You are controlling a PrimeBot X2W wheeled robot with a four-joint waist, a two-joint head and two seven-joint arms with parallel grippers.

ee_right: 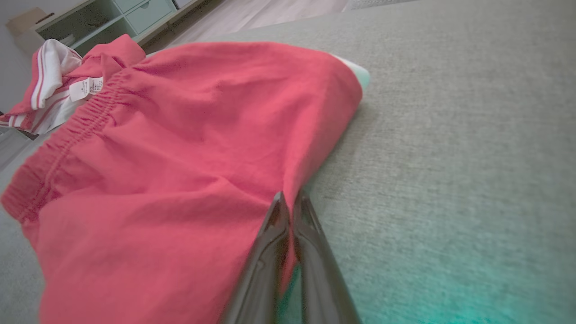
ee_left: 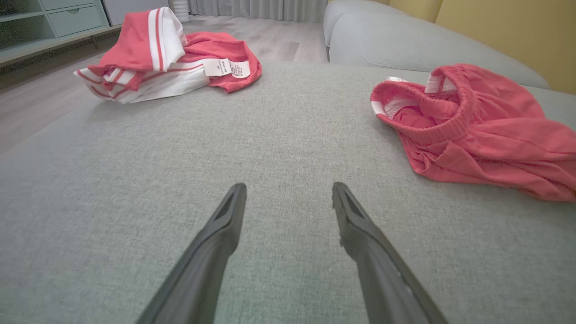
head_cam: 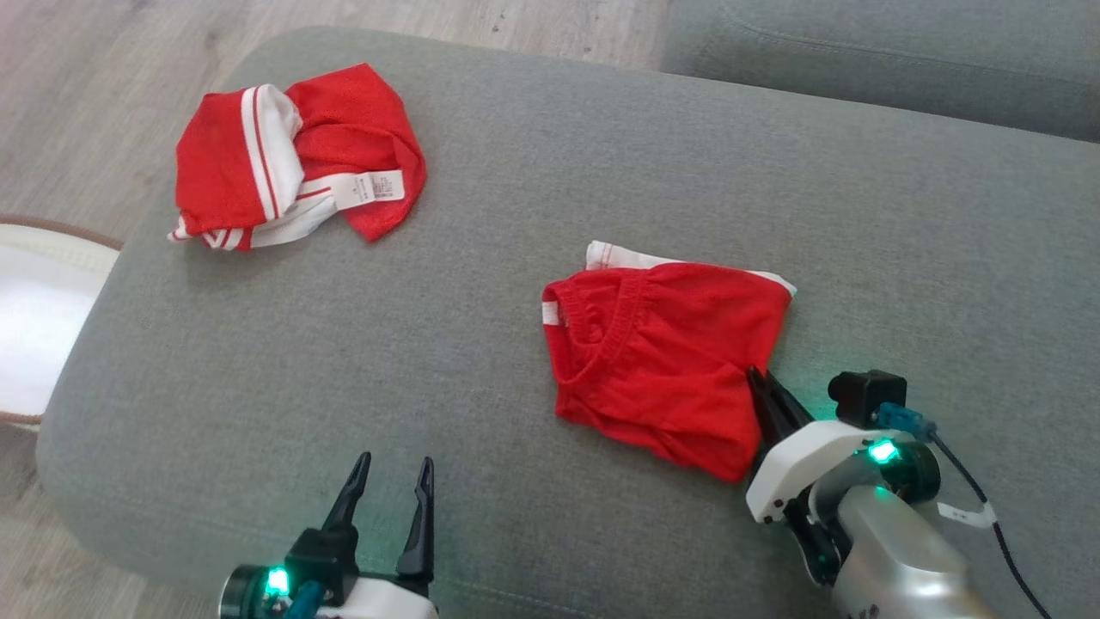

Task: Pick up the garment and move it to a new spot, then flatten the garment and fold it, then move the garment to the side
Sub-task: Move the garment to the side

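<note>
Right gripper pinched closed on right edge of red mesh shorts, mid grey fabric sofa cushion. Left gripper spread wide, empty. Crumpled red-and-white striped garment well apart. Left wrist view adds pale green drawer unit.

Care label print on the striped garment too small to read, red shorts running off the left wrist view's right edge, right end effector tips half hidden at the shorts' hem, round white object cut by the frame edge.
</note>
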